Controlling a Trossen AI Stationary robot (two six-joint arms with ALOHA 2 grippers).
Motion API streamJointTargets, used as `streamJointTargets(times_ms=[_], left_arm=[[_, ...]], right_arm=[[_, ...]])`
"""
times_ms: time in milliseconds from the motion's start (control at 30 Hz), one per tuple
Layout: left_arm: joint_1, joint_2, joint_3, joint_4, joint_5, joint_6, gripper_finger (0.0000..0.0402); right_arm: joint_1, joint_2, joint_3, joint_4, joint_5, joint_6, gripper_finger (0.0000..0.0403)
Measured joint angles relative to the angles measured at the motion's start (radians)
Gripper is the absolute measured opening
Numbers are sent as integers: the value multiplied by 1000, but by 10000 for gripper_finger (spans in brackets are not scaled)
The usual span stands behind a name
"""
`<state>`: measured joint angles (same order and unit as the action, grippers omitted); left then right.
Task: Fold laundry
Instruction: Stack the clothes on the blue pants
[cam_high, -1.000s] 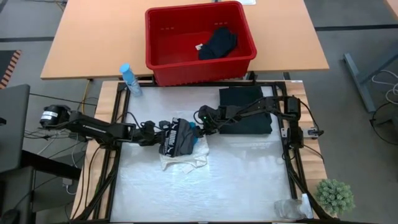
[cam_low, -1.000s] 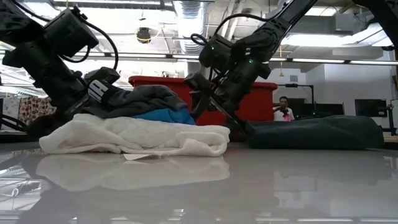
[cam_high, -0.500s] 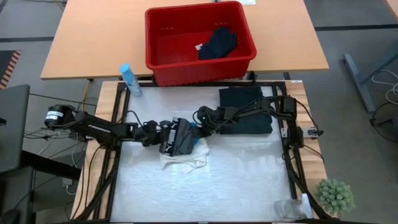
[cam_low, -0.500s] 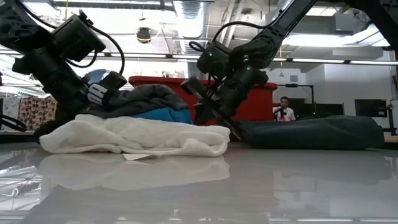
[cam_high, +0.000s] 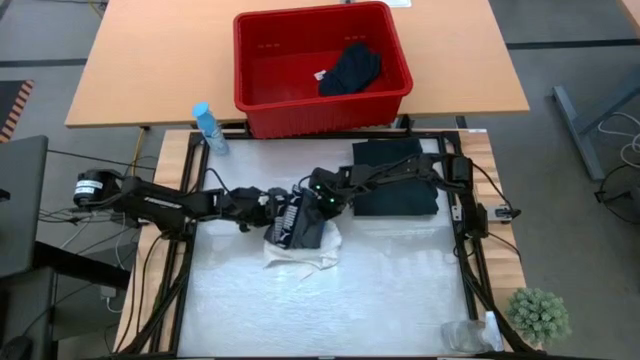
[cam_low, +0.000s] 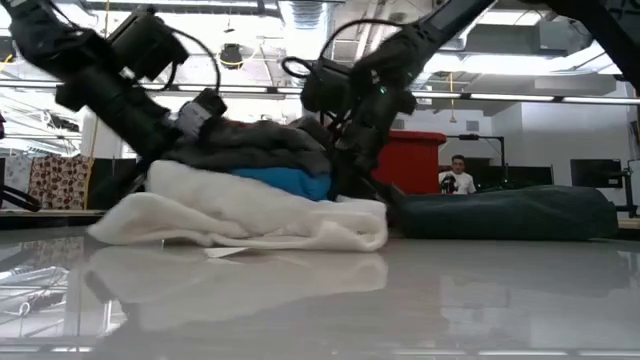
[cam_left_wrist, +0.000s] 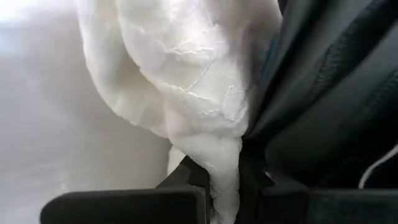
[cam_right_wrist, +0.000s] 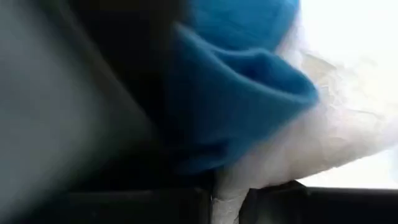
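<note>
A pile of laundry lies mid-table. Its bottom layer is a white lacy garment (cam_high: 300, 252), with a small teal one (cam_low: 290, 181) on it and a dark grey one with white print (cam_high: 297, 217) on top. My left gripper (cam_high: 268, 207) is shut on the pile's left end and my right gripper (cam_high: 320, 203) on its right end. The pile's middle rests on the table, and both ends are raised. A folded dark stack (cam_high: 395, 180) lies to the right. A black garment (cam_high: 352, 68) sits in the red basket (cam_high: 262, 60). My left gripper pinches a bunched fold of the white garment (cam_left_wrist: 222, 163) between its two fingers, slanting down from the table's left. The dark grey garment (cam_left_wrist: 323, 93) lies against one finger. That end is off the table. My right gripper pinches a fold of the white garment (cam_right_wrist: 231, 179) between its two fingers, just below the teal garment (cam_right_wrist: 242, 93), slanting down from the table's right. That end is raised, and the rest of the garment lies on the table.
A blue bottle (cam_high: 208, 128) stands at the table's far left corner. A small plant (cam_high: 538, 312) and a clear plastic object (cam_high: 468, 335) are at the near right. A person (cam_low: 458, 178) sits in the room behind.
Both grippers have closed in on the pile's two ends and risen a little, and the left one has gone toward the table's right edge. The pile has bunched up taller and narrower and shifted slightly right. Its ends have lifted while its middle has stayed on the table.
</note>
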<state>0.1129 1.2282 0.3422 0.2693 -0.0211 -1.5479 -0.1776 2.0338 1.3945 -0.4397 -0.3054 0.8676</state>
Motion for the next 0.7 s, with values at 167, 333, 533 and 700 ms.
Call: streamJointTargets(times_ms=[167,333,533,700], left_arm=[[45,0,101,-70,31,64,16],[96,0,161,-102,90,87,16],[152,1,199,-101,138,69,16],[172,1,244,-102,147,68,16]], right_arm=[[-19,0,99,-172,40,-86,54],[-34,-3,174,-347,42,-110,54],[-36,-5,284,-545,53,-154,54],[-58,-5,374,-649,65,-192,54]])
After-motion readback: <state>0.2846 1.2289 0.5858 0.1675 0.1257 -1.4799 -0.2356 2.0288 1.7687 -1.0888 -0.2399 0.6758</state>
